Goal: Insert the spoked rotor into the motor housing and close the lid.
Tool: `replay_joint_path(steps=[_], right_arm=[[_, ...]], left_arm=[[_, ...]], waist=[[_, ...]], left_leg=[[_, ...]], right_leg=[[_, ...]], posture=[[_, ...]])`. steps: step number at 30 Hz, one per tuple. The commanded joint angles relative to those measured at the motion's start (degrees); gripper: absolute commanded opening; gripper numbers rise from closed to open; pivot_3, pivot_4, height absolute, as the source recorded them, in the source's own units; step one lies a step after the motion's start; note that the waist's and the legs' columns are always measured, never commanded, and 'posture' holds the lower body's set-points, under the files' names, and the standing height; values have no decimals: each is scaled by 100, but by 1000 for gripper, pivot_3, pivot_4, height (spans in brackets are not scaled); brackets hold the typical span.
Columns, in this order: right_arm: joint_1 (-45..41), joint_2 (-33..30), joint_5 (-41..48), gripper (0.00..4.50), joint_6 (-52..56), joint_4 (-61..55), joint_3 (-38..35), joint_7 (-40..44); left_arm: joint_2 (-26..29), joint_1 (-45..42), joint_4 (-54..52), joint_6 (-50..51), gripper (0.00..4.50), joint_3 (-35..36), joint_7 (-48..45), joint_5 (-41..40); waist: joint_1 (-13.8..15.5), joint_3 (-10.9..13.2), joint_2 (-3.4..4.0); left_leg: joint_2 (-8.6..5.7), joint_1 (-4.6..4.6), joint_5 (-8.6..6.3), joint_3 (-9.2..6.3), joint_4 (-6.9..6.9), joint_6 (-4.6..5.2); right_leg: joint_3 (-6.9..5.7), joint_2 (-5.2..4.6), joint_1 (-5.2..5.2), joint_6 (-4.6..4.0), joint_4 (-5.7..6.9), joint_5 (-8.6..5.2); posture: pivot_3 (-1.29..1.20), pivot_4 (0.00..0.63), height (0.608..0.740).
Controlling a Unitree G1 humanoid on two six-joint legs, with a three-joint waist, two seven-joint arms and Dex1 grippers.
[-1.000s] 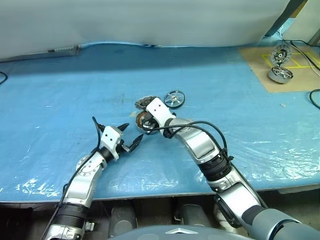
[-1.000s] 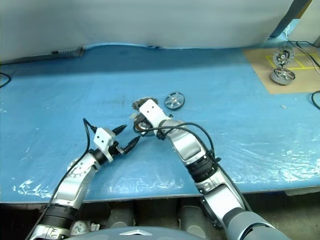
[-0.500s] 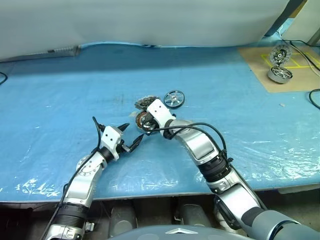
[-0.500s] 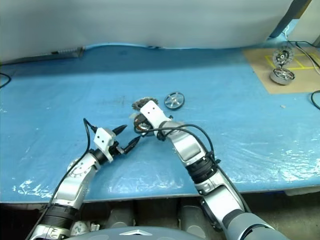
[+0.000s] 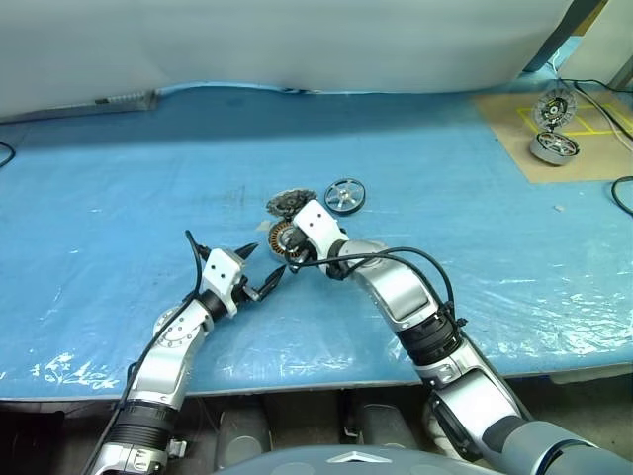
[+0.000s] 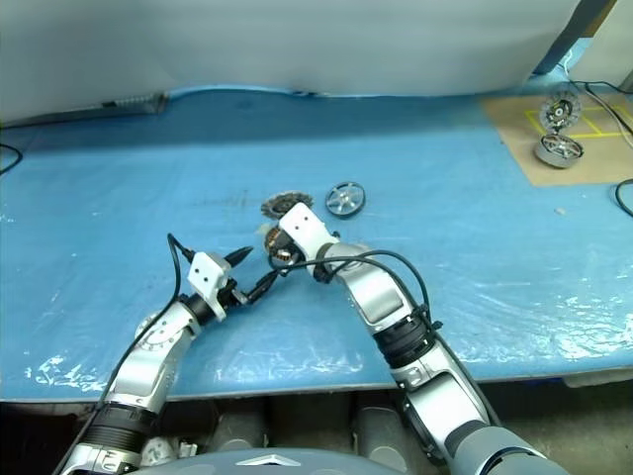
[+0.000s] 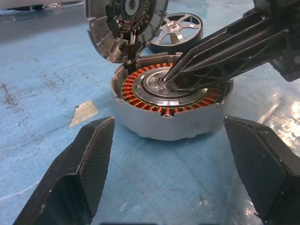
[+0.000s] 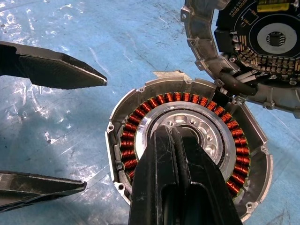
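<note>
I see the motor housing (image 7: pixel 171 105) lying flat on the blue-covered counter (image 5: pixel 119 178), copper windings up, with the lid (image 7: pixel 125 21) swung open and standing up from the housing's far rim. The spoked rotor (image 5: pixel 344 195) lies apart on the counter, just beyond the housing and to its right; nothing grips it. My right gripper (image 8: pixel 174 140) has its jaws pressed together, and their joined tips rest on the silver centre of the housing, inside the ring of windings. My left gripper (image 5: pixel 259 269) has its jaws spread wide, holding nothing; it sits on the near left side of the housing, close to its wall, pointing at it. In the left wrist view, the housing lies between and just past the two spread fingers (image 7: pixel 82 161), apart from both, and the right arm's shut jaws come in from the side down onto the hub. The right wrist view shows what the head views cannot: the individual coils, the bolt holes in the silver centre, the dark circuit face on the inside of the open lid, and the cable bundle running from lid to housing at the joint. The head views alone show a brown mat (image 5: pixel 554 139) at the counter's far right corner, carrying one more motor unit (image 5: pixel 554 127).
</note>
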Motion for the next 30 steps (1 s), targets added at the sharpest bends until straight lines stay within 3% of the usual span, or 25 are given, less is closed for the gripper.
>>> replay_joint_path(steps=[1,8,17,30], right_arm=[[-37,56,-38,33,-43,159,-108,-117],[-100,106,-104,33,294,282,-274,-440],[-23,122,263,33,390,-575,-440,-190],[-115,305,140,33,-260,200,-538,-427]], left_arm=[[12,-14,-181,-39,3978,16,16,-14],[43,-7,-187,-29,3978,21,-26,-24],[50,-52,-129,-40,3978,4,-77,-25],[25,-87,-96,-45,3978,-14,-77,-11]], waist=[[1,0,0],[5,0,0],[7,0,0],[4,0,0]], left_leg=[[0,0,0,0,0,0],[-1,4,0,0,6,0],[1,1,0,-1,5,0],[1,1,0,0,4,0]], right_leg=[[0,0,0,0,0,0],[0,-2,5,-2,2,1],[-1,-1,6,-2,-1,2],[-1,-1,6,-3,-2,2]], posture=[[0,150,740],[0,150,740],[0,150,740],[0,150,740]])
